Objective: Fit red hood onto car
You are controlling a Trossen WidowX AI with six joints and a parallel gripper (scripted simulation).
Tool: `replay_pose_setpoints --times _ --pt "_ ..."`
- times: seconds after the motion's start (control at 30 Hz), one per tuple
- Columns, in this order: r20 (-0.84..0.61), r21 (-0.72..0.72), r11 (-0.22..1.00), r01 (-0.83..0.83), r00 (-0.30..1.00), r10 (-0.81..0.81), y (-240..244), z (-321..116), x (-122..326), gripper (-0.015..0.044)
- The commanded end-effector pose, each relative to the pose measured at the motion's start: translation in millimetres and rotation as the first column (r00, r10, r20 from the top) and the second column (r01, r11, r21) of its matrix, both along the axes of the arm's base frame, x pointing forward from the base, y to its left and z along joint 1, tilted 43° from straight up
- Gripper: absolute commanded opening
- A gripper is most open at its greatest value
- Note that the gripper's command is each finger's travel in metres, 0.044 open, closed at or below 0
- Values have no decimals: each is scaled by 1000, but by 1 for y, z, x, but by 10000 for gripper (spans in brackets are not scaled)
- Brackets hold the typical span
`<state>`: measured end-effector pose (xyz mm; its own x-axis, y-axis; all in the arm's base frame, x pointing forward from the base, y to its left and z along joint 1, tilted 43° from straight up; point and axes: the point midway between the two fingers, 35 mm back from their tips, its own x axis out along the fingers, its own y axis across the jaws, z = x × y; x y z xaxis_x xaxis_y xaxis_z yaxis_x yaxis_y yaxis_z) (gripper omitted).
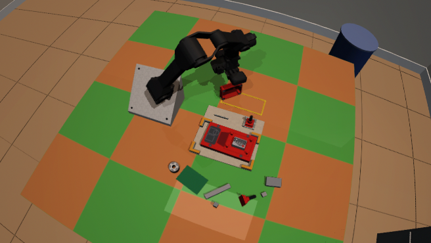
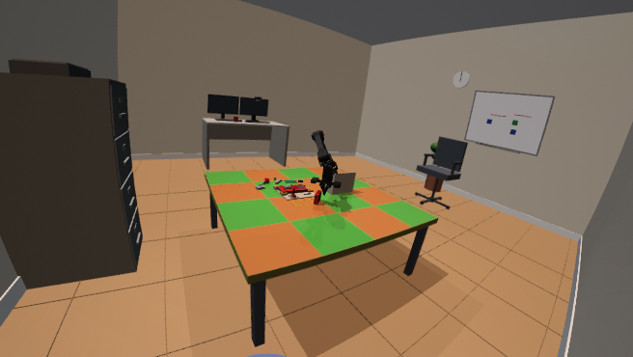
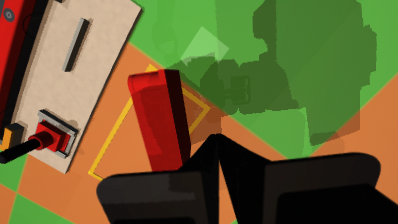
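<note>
Hood [image 1: 230, 90] not yet picked, lies beside car [image 1: 226, 140]; your gripper [image 3: 218, 150] fingers pressed together, empty; all fitting left.

Top cam: high, tilted down on the counter [image 1: 312, 184]. Ext cam: far off, room-wide. Wrist cam: close behind my jaws, facing down. All share the hood [image 3: 160, 120].

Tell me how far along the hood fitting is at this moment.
Done: only the setup. The red car chassis sits in its jig with the grey engine block in place and uncovered. In hand: nothing. The black parallel-jaw gripper is shut and empty, close beside the red hood shell, which rests on the table by the yellow outline. Left: opening, grasping, fitting the hood onto the pegs, and retreating.
</note>
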<state>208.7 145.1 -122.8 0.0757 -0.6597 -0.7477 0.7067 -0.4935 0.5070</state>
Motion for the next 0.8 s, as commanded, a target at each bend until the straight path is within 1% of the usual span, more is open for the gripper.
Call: replay_pose_setpoints --times 0.0,0.77 --pt "-4 -7 1000 -4 1000 4 -8 -7 -1 0" --pt "-3 -9 1000 -4 1000 4 -14 0 10 0"
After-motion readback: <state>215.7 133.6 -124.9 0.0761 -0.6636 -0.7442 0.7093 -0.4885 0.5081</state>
